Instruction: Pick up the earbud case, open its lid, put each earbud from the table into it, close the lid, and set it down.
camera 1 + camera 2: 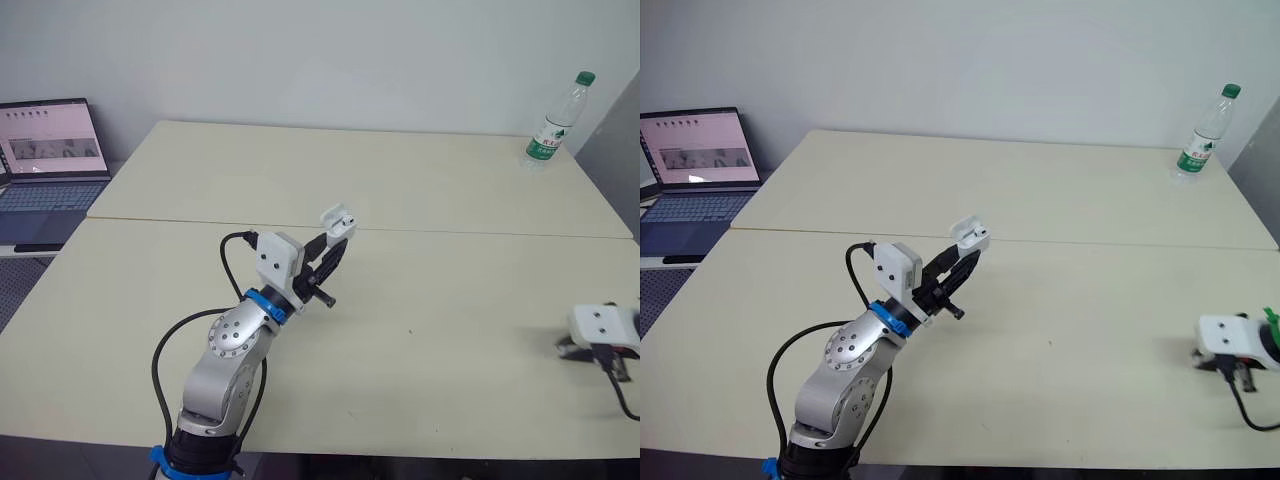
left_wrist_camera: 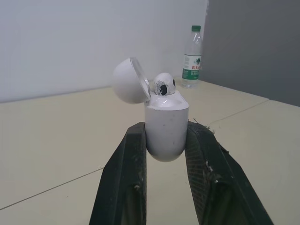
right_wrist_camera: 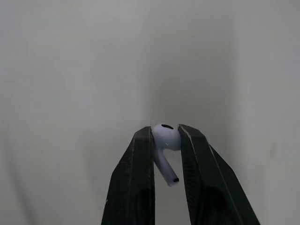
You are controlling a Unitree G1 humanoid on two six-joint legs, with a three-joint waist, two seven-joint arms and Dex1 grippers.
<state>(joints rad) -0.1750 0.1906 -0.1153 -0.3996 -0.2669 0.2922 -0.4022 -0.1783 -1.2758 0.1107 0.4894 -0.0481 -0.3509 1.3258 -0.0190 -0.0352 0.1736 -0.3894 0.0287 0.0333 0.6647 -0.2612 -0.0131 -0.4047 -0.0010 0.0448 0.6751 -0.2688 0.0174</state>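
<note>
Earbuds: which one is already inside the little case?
The earbud poking out of the open case held by the left tool. The other earbud is pinched in the right tool.

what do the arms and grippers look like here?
Left arm: silver rounded housings, blue ring, white camera block, looping black cable. Right wrist: white block. Left gripper and right gripper: two tapered black fingers each.

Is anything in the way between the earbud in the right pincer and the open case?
Nothing visible. The table between the right pincer, shut on the loose earbud, and the case in the left pincer is bare. The lid stands open; the bottle is off at the back corner.
</note>
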